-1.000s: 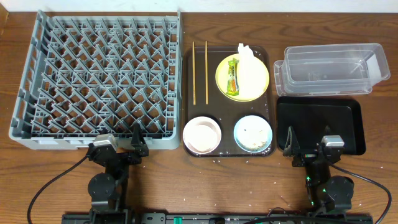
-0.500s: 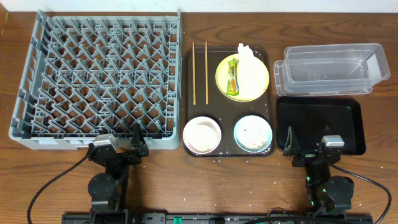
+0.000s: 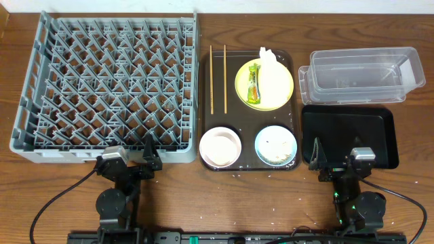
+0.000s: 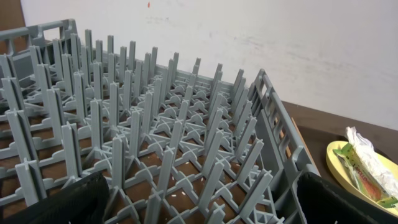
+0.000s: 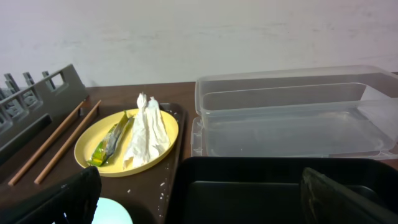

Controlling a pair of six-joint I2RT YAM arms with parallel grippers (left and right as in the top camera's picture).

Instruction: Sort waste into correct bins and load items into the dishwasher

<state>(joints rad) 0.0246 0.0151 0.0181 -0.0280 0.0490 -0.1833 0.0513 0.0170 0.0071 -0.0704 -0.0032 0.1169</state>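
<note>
The grey dish rack (image 3: 41, 88) fills the left of the table and shows in the left wrist view (image 4: 273, 134). A brown serving tray (image 3: 204, 115) holds two chopsticks (image 3: 218, 78), a yellow plate (image 3: 279, 88) with a green-and-orange wrapper (image 3: 253, 83) and white napkin (image 3: 267, 57), a white bowl (image 3: 220, 146) and a light blue bowl (image 3: 276, 144) with crumbs. The clear tub (image 3: 363, 73) and black tray (image 3: 349, 132) sit at the right. My left gripper (image 3: 129, 161) is open at the rack's near edge. My right gripper (image 3: 339, 165) is open at the black tray's near edge.
In the right wrist view the plate (image 5: 93, 146), wrapper (image 5: 111, 142), napkin (image 5: 148, 129), chopsticks (image 5: 59, 144), clear tub (image 5: 292, 112) and black tray (image 5: 249, 186) lie ahead. Loose crumbs dot the wooden table near the serving tray's front edge.
</note>
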